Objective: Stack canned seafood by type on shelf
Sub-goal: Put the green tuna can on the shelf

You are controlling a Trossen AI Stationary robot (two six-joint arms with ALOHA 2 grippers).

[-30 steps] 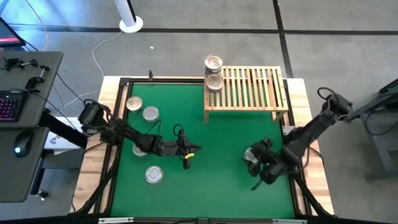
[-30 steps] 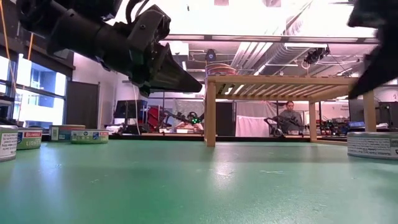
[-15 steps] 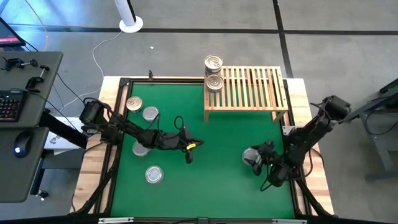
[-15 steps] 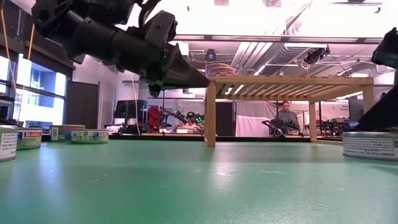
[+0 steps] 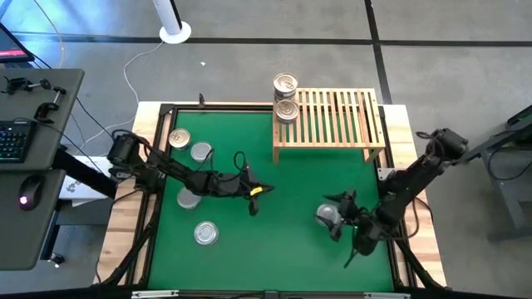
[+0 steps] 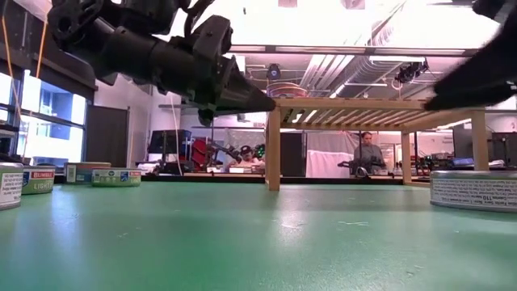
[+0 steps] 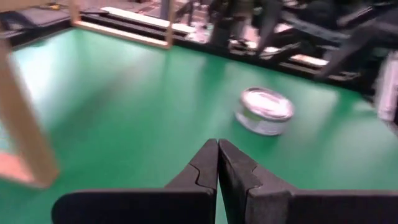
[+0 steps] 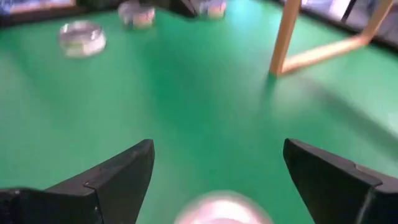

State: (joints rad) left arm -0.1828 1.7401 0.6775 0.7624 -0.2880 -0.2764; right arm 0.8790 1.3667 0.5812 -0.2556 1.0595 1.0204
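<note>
Bright, even light from overhead. Low view: ceiling glare blown out at top. Wrist views motion-blurred, esp. right; tin (image 8: 222,210) at bottom edge out of focus.

from my seat only one word reads for sure: "light", in pale letters on a green band, on the tin (image 6: 38,179) second from the left edge of the low view, with a red brand patch above it that i can't make out. the tin at the lower right (image 6: 475,191) carries rows of small print, too fine to read. the label of the tin cut by the left edge (image 6: 10,185) is unreadable too.
</note>
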